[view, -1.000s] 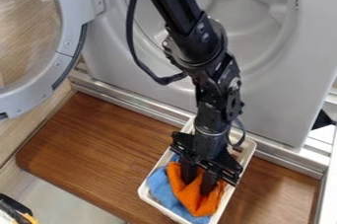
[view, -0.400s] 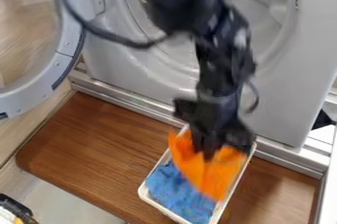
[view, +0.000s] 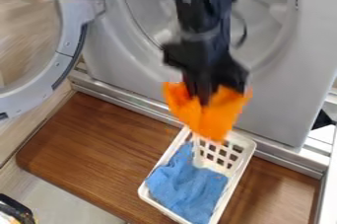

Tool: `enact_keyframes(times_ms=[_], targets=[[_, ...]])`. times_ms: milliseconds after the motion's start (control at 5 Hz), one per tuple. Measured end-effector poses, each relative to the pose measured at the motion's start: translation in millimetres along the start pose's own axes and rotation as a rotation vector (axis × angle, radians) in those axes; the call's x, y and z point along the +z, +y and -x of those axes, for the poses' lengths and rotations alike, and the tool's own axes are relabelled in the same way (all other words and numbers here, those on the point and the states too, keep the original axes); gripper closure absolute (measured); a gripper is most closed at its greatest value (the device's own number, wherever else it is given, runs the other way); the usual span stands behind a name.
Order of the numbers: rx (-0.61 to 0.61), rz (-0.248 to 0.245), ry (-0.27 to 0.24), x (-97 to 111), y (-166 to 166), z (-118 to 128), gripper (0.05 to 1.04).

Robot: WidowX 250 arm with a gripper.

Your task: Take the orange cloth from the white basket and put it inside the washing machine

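My gripper (view: 203, 97) is shut on the orange cloth (view: 209, 119), holding it in the air above the far end of the white basket (view: 246, 145) and in front of the washing machine's lower front. The cloth spreads out on both sides of the fingers and hangs below them. The washing machine (view: 276, 104) stands behind, its round opening partly hidden by the arm. Its door (view: 66, 40) is swung open at the left.
A blue cloth (view: 184, 183) lies in the basket, which stands on a brown wooden board (view: 99, 154). A metal ledge runs between board and machine. A black and yellow object (view: 16, 210) is at the lower left corner.
The gripper has lifted the orange cloth up out of the basket, toward the machine's opening. The basket's slotted far wall and more of the blue cloth are now uncovered.
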State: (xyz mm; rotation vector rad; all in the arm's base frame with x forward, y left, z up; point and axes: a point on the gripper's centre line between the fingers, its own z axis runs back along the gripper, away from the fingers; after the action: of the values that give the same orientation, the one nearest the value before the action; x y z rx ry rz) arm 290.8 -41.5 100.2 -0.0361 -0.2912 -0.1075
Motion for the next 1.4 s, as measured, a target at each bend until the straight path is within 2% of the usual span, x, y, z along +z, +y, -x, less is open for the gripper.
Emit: enact_keyframes(times_ms=[200, 400, 800, 1000, 1200, 1400], targets=[[-0.033, 0.001, -0.155, 11, 10, -33, 1.029], [-0.014, -0.027, -0.279, -2, 26, -56, 1.029], [0.009, -0.114, -0.279, -58, 51, -91, 1.029], [0.018, -0.125, -0.291, -67, 55, -107, 1.014], [0.058, -0.084, -0.276, -66, 51, -108, 0.874], [0.063, -0.072, -0.289, -44, 49, -110, 0.624]])
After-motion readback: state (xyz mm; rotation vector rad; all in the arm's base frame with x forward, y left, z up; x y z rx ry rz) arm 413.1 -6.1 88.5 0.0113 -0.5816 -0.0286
